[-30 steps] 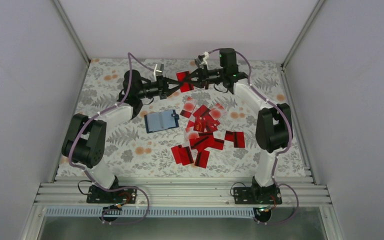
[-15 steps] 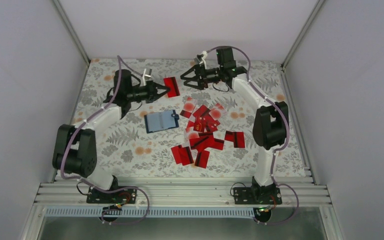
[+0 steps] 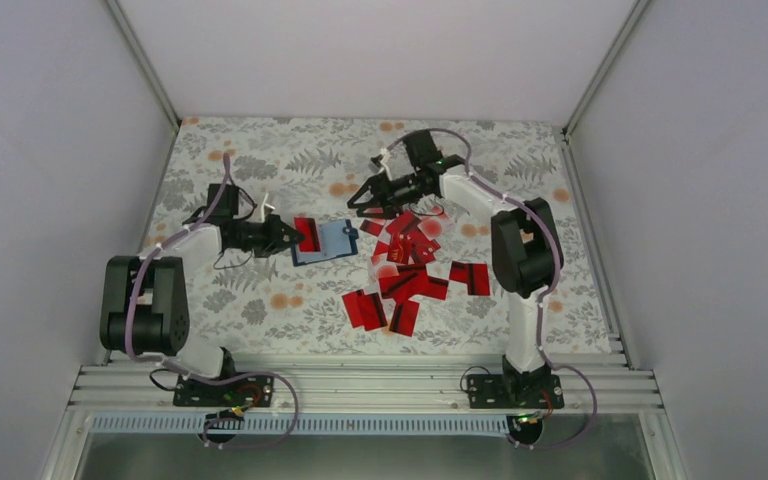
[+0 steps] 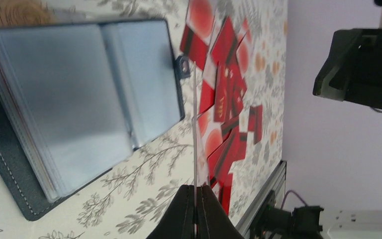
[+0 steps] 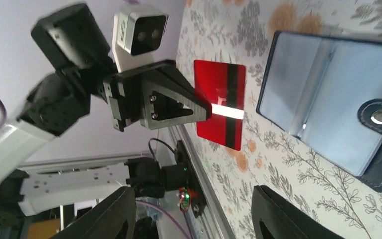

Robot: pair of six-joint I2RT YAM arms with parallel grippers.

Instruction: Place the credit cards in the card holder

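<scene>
My left gripper (image 3: 293,237) is shut on one red credit card (image 3: 308,234), gripping it by its edge. In the left wrist view that card (image 4: 195,134) shows edge-on, rising from the closed fingertips (image 4: 197,194). It hovers at the left edge of the open navy card holder (image 3: 334,243), whose clear sleeves (image 4: 79,104) lie spread. Seen from the right wrist, the held card (image 5: 221,104) shows a dark stripe, with the holder (image 5: 328,104) beside it. My right gripper (image 3: 358,201) stands open and empty (image 5: 194,214) just behind the pile of credit cards (image 3: 410,265).
The floral mat (image 3: 260,290) covers the table inside white walls. An aluminium rail (image 3: 360,385) runs along the near edge. The two grippers are apart, the left at the card holder and the right just behind the pile.
The right gripper let go of the shared card, opened and dropped back towards the pile. The left arm carried the card back and down to the holder's left edge.
</scene>
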